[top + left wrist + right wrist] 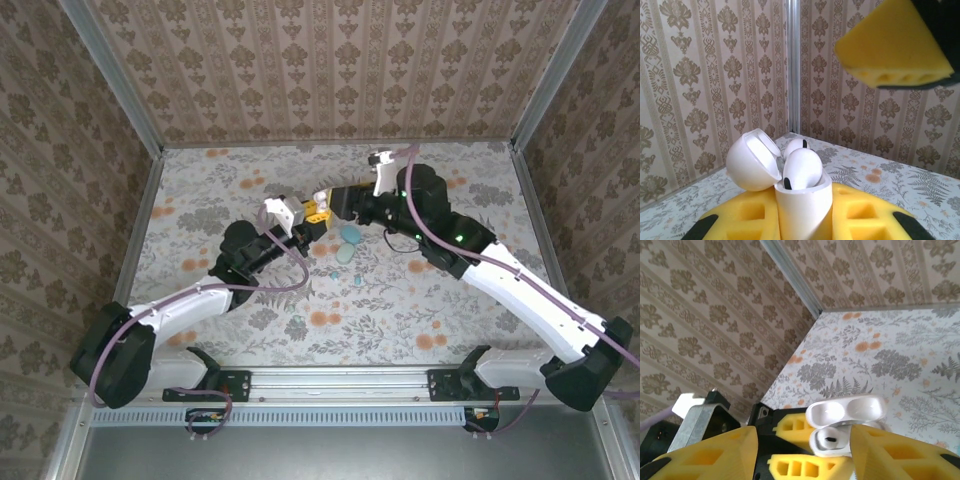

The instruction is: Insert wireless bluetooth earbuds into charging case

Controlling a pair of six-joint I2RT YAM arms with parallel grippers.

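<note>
A white charging case stands upright between the yellow foam pads of my left gripper, which is shut on it. The case's lid hangs open to the left. Two white earbuds sit in the case, their rounded heads sticking up. In the top view my left gripper and right gripper meet mid-table. My right gripper is open just above the case, its pads apart on either side, with one earbud visible in its well. One right pad hovers above.
Two teal pebble-shaped cases lie on the floral table just in front of the grippers. A small teal piece lies in front of them. Patterned walls with metal corner posts enclose the table.
</note>
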